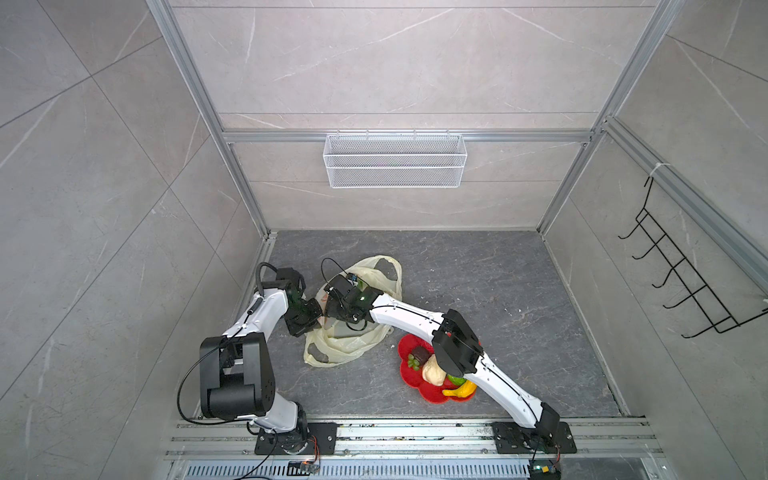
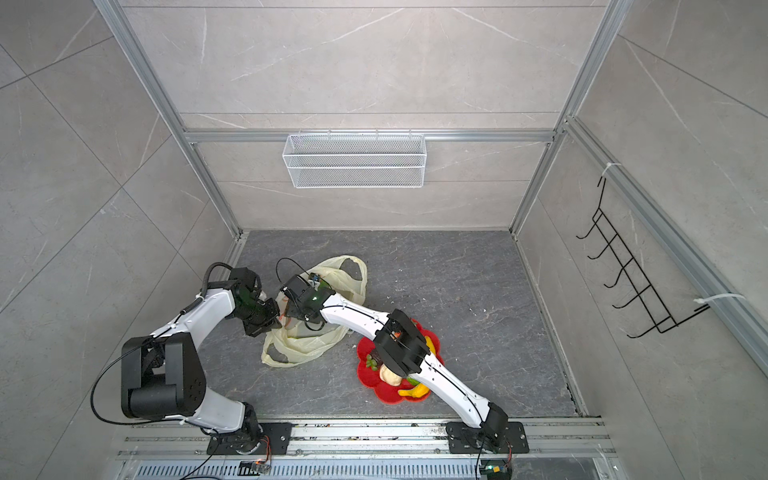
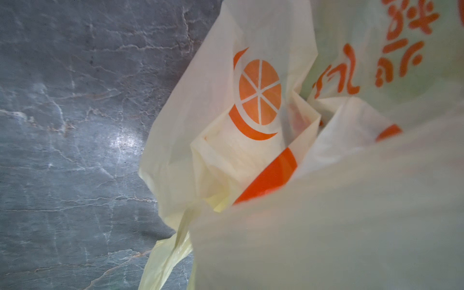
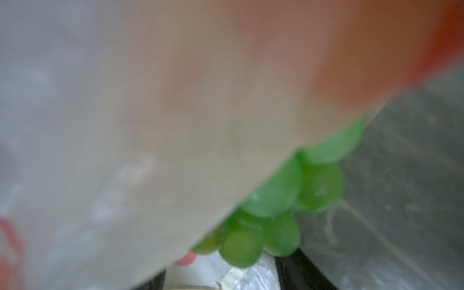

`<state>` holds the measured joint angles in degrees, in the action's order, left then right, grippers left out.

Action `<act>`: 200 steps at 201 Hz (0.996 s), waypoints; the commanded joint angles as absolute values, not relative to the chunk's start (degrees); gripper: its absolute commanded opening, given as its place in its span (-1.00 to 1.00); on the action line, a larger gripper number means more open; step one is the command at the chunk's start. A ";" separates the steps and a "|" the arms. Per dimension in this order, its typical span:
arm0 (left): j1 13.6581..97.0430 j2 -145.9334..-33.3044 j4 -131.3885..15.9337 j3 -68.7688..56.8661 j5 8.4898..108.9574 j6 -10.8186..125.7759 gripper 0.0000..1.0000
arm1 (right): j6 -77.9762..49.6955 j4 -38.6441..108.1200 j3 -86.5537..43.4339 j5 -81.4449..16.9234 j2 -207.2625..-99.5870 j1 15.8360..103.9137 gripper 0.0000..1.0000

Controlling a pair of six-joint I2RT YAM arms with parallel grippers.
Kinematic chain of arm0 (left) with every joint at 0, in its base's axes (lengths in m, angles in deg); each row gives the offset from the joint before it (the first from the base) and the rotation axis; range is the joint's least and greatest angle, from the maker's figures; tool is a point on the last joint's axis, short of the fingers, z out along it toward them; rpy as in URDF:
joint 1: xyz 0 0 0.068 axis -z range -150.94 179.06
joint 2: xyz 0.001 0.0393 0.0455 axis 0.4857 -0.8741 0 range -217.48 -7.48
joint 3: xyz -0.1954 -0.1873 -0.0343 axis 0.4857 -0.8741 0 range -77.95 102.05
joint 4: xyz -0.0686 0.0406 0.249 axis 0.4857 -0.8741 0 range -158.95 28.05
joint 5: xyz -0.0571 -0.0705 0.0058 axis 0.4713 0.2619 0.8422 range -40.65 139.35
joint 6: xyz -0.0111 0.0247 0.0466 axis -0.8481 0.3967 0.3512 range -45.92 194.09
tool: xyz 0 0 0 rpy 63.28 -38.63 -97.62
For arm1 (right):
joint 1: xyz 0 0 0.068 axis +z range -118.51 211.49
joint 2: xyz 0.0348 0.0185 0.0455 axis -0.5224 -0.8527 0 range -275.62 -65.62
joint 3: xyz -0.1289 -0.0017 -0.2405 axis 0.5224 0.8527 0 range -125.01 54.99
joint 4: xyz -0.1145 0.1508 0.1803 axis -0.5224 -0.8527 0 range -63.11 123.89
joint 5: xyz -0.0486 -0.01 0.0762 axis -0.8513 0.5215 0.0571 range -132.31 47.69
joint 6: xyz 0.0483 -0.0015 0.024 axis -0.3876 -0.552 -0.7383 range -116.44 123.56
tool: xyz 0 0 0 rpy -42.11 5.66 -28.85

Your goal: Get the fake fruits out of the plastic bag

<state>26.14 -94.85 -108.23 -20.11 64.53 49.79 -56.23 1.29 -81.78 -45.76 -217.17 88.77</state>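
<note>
counter (image 1: 498, 291): one, dark grey.
bag (image 1: 353, 345): one, crumpled on the counter, two loop handles.
plate (image 1: 409, 380): one, red, beside the bag.
fruits (image 1: 432, 370): five seen on the plate; one grape bunch (image 4: 273, 200) under bag film.
left fingers (image 1: 312, 319): clenched on the bag's edge.
right fingers (image 4: 298, 276): in the bag by the grapes; grip cannot be told.

Red flower-shaped plate (image 1: 410, 380) is sitting on the grey marble table (image 1: 498, 270), white mesh basket (image 1: 395, 160) is hanging on the back wall, black hook rack (image 1: 681, 270) is hanging off to the right.
</note>
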 commanded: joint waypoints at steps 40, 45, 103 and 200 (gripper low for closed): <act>26.41 -92.85 -108.53 -19.79 65.77 49.89 -0.95 | -56.35 -7.70 -92.91 -46.42 -224.13 87.97 0.38; 26.53 -92.82 -108.40 -19.90 66.07 49.84 -0.95 | -56.24 -8.38 -93.44 -46.45 -224.64 87.93 0.38; 26.90 -91.85 -107.27 -20.29 67.67 49.68 -0.95 | -55.30 -14.18 -99.25 -50.31 -226.55 87.28 0.22; 28.89 -94.58 -109.73 -19.44 63.82 50.40 -0.95 | -50.08 -9.50 -84.44 -57.16 -215.18 87.00 -0.33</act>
<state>27.50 -93.80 -107.49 -20.13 65.45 49.79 -52.16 -9.97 -87.04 -53.69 -219.38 87.39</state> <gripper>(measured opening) 0.055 0.354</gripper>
